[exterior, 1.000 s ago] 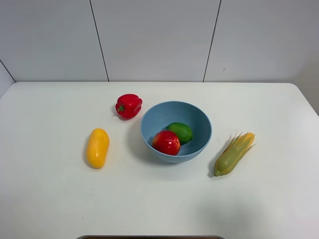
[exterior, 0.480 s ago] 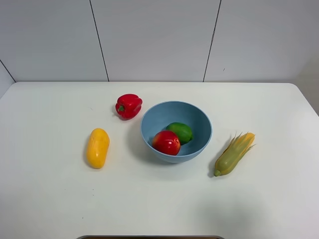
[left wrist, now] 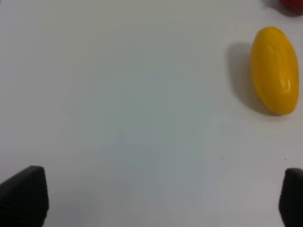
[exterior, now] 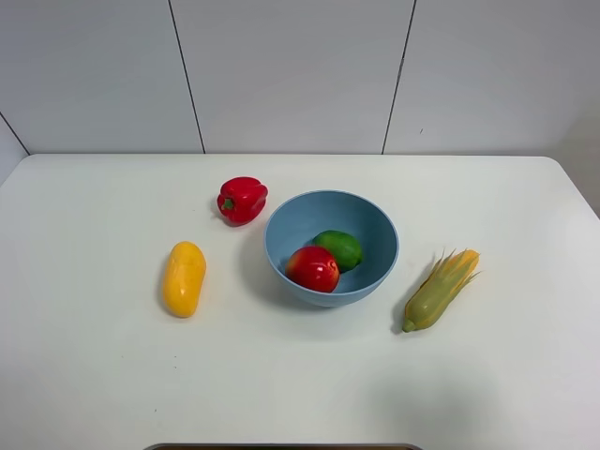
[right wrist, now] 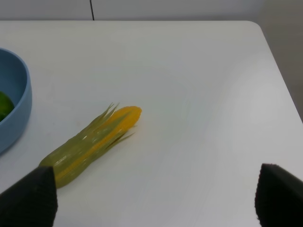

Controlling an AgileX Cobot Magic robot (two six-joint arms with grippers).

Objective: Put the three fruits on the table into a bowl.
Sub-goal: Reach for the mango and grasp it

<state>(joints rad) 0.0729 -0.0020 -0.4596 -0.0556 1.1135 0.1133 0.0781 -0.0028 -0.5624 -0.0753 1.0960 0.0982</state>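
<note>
Again, mango [exterior: 184, 278] outside bowl [exterior: 323, 211], same spot.

lime [exterior: 339, 247] and apple [exterior: 312, 268] touching inside blue bowl [exterior: 309, 214], mango [exterior: 184, 278] lying on white table [exterior: 94, 375] left of it

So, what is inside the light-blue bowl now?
Inside the bowl lie two fruits: the red apple-like fruit in front and the green lime behind it. That fruit hides part of the lime, and both cover the bowl's bottom.
</note>
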